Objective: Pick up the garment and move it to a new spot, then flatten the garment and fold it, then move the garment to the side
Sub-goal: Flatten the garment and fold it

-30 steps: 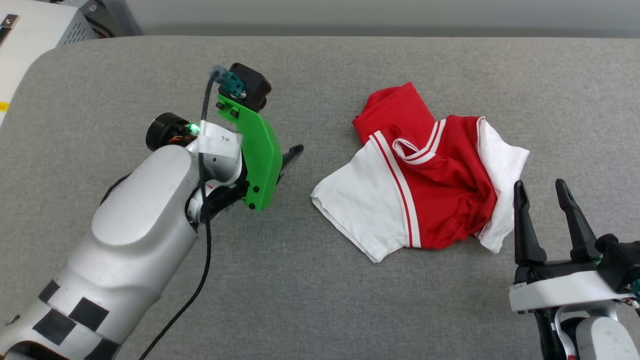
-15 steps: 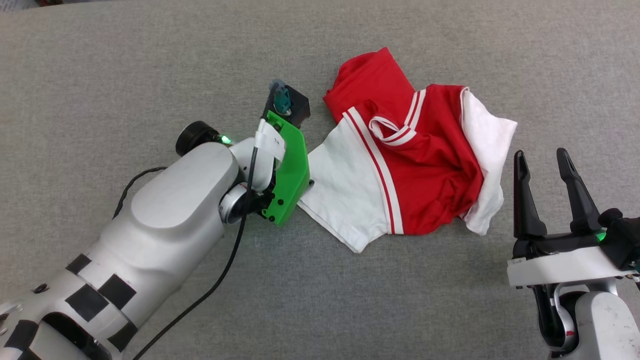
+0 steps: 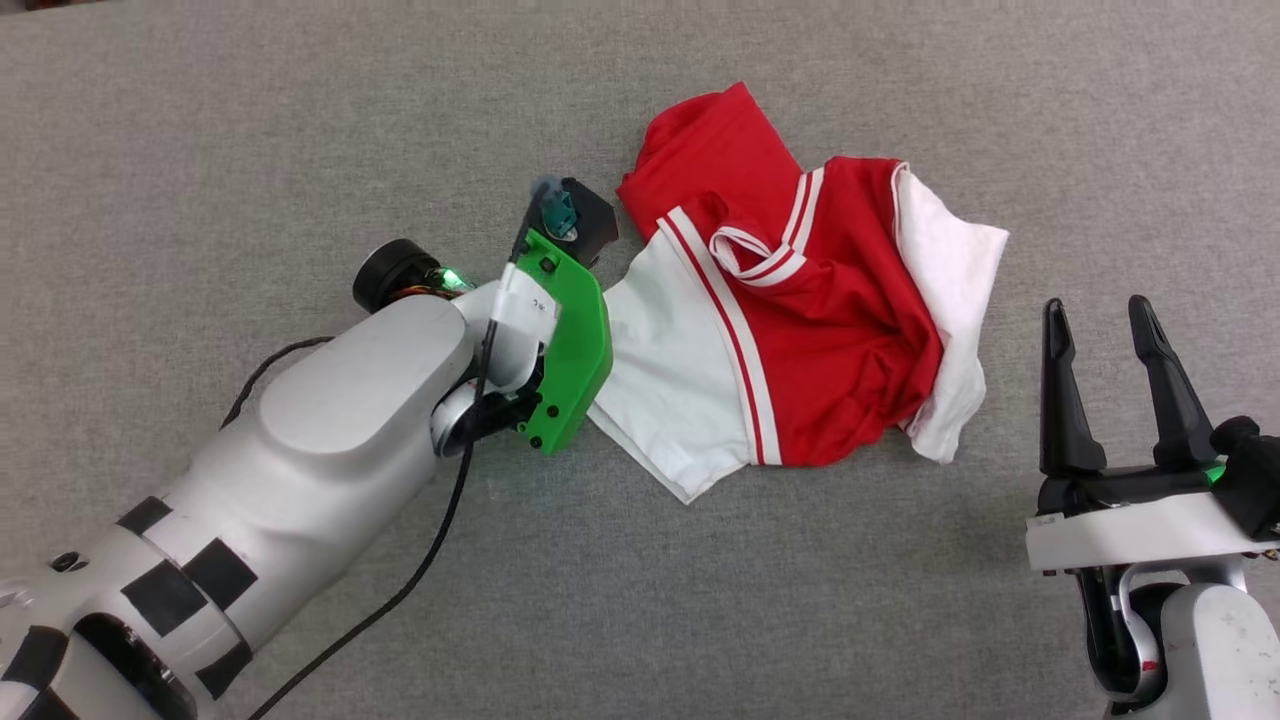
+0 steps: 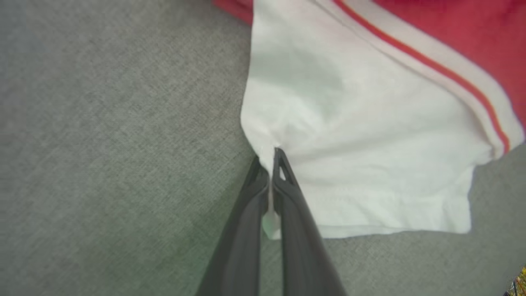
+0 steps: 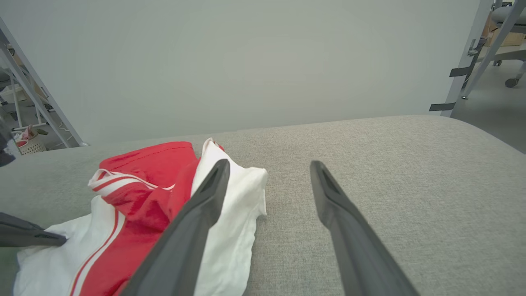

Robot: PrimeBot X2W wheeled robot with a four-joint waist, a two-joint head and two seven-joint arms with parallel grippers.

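The garment (image 3: 830, 330) lies crumpled on the grey table, red body in the middle and a white sleeve on each side. Over its left sleeve's edge sits my left wrist's green bracket (image 3: 570, 350), which hides the fingers in the head view. In the left wrist view my left gripper (image 4: 269, 158) is shut on the white sleeve (image 4: 349, 115), with a fold of cloth pinched between the fingers. My right gripper (image 3: 1096, 310) stands open to the right of the garment, apart from it, nothing between its fingers (image 5: 197, 213). The garment (image 5: 144, 181) lies left of them.
The grey padded table (image 3: 300, 120) stretches wide on all sides of the garment. Beyond its far edge stands a pale wall (image 5: 246, 61), with metal frame legs (image 5: 464, 61) at the right and a rack (image 5: 24, 82) at the left.
My left arm has reached right to the garment's left sleeve and its gripper has shut on the sleeve's edge. The head camera has shifted. The right gripper stays open.
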